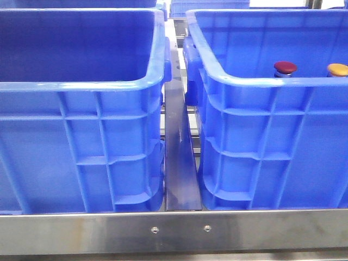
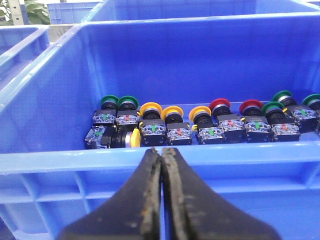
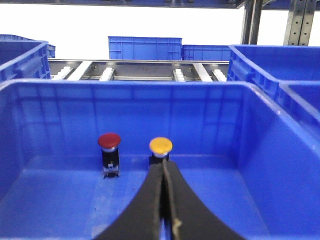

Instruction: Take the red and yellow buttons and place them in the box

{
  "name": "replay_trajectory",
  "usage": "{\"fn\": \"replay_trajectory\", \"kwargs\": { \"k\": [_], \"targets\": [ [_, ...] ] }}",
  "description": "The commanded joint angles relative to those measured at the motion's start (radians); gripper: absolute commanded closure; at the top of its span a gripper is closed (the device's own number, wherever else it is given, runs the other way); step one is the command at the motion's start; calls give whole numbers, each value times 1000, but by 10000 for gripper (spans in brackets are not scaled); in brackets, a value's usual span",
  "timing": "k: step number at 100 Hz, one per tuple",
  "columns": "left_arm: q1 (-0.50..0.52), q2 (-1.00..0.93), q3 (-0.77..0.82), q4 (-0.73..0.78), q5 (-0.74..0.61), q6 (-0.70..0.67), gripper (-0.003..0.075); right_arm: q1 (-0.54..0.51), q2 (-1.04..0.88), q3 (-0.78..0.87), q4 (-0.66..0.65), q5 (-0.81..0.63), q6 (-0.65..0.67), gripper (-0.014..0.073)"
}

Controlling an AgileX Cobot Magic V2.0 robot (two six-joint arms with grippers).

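Note:
A dark-red button [image 3: 109,141] and a yellow button [image 3: 161,145] stand upright, side by side, on the floor of the right blue box [image 3: 210,112]. From the front only their caps show over that box's rim [image 1: 255,81]: red button [image 1: 285,67], yellow button [image 1: 337,69]. My right gripper [image 3: 163,165] is shut and empty, its tips just before the yellow button and hiding its stem. My left gripper [image 2: 162,150] is shut and empty, outside the near wall of a blue crate [image 2: 240,152]. Neither gripper shows in the front view.
The crate in the left wrist view holds a row of several green, yellow [image 2: 150,109] and red [image 2: 220,105] buttons on black bodies, one lying on its side. The left crate [image 1: 81,84] and the right box are parted by a narrow metal gap [image 1: 179,157]. More crates stand behind.

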Motion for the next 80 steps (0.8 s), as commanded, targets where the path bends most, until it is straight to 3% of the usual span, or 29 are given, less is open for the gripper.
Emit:
{"fn": "replay_trajectory", "kwargs": {
  "k": [1, 7, 11, 21, 55, 80],
  "targets": [
    [1, -35, 47, -8, -86, -12, 739, 2, -45, 43, -62, -115, 64, 661],
    [1, -35, 47, -8, -86, -12, 739, 2, -100, 100, -126, -154, 140, 661],
    [1, -35, 47, -8, -86, -12, 739, 2, -136, 92, -199, -75, 177, 661],
    [1, -35, 47, -8, -86, -12, 739, 7, -198, 93, -271, -53, 250, 661],
    [1, -35, 47, -8, -86, -12, 739, 11, -197, 93, -268, -19, 245, 661],
    [1, -35, 47, -8, -86, -12, 739, 11, -197, 94, -198, -18, 192, 661]
  ]
}}
